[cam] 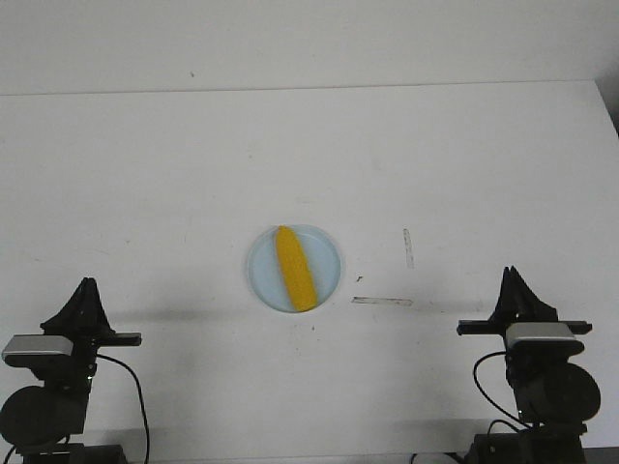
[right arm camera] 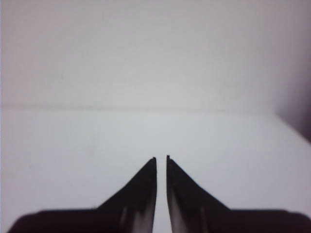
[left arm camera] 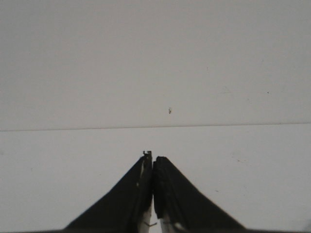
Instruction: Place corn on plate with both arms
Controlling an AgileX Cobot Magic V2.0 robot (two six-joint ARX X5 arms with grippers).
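Observation:
The yellow-orange corn (cam: 295,269) lies on the pale blue plate (cam: 331,256) at the middle of the white table, its pointed end toward the far side. My left gripper (cam: 88,283) rests at the near left corner, far from the plate; in the left wrist view (left arm camera: 153,156) its jaws touch and hold nothing. My right gripper (cam: 510,272) is moving at the near right corner; in the right wrist view (right arm camera: 161,157) its jaws stand a thin slit apart and hold nothing. Neither wrist view shows the corn or the plate.
Two pale tape strips lie on the table right of the plate, one upright (cam: 408,247) and one flat (cam: 381,301), with a small dark speck (cam: 359,278) between. The table's far edge (cam: 309,89) meets a white wall.

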